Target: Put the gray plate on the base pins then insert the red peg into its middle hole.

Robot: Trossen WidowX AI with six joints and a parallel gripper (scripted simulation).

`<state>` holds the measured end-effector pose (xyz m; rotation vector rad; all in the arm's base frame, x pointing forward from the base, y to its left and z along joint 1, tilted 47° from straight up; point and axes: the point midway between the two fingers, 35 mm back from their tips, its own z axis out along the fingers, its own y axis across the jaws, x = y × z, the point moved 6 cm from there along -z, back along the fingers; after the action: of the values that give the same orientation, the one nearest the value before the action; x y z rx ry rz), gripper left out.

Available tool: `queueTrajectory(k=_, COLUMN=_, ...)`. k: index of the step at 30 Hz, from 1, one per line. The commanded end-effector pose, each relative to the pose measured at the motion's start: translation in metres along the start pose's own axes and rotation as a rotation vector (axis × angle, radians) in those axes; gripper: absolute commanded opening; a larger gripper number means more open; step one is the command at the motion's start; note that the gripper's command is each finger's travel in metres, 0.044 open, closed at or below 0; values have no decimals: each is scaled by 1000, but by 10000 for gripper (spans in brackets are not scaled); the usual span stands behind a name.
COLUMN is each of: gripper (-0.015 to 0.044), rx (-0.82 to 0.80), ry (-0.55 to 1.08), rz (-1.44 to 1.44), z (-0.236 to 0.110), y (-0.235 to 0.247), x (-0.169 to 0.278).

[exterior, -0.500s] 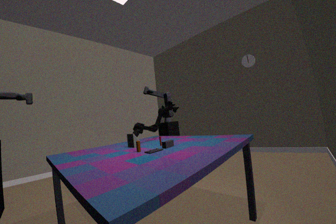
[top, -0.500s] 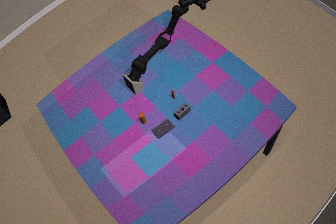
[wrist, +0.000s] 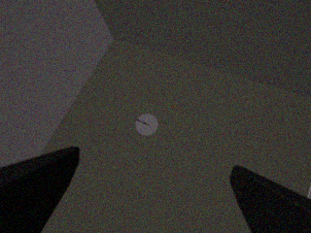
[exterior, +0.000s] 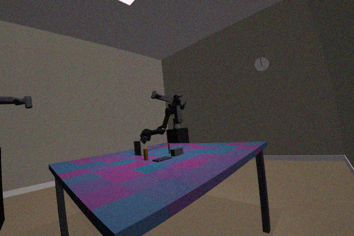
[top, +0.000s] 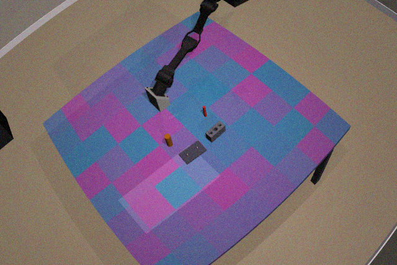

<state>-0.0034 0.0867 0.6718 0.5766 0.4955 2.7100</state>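
One red peg (top: 204, 110), one gray plate (top: 215, 131), one pinned base (top: 192, 152) and one orange cylinder (top: 168, 139) lay between six and seven o'clock from the spread, empty gripper (top: 157, 97).

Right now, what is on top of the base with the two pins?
Nothing. The dark base lies bare, its two pins exposed. The gray plate sits apart beside it, and the red peg stands farther off.
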Motion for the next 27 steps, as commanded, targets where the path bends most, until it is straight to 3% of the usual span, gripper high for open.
queueTrajectory(k=1, gripper=440, rx=-82, ry=-125, rz=341, z=3, y=38, x=-51)
queueTrajectory(k=9, gripper=440, rx=-317, ry=-346, rz=1079, z=-4, y=84, x=-165)
queueTrajectory(k=16, gripper=440, rx=-625, ry=-520, rz=1723, z=-24, y=90, x=-271)
queueTrajectory(k=20, gripper=440, rx=-755, ry=-533, rz=1845, z=-33, y=83, x=-303)
queueTrajectory(k=27, gripper=440, rx=-1144, ry=-641, rz=2245, z=-61, y=63, x=-377)
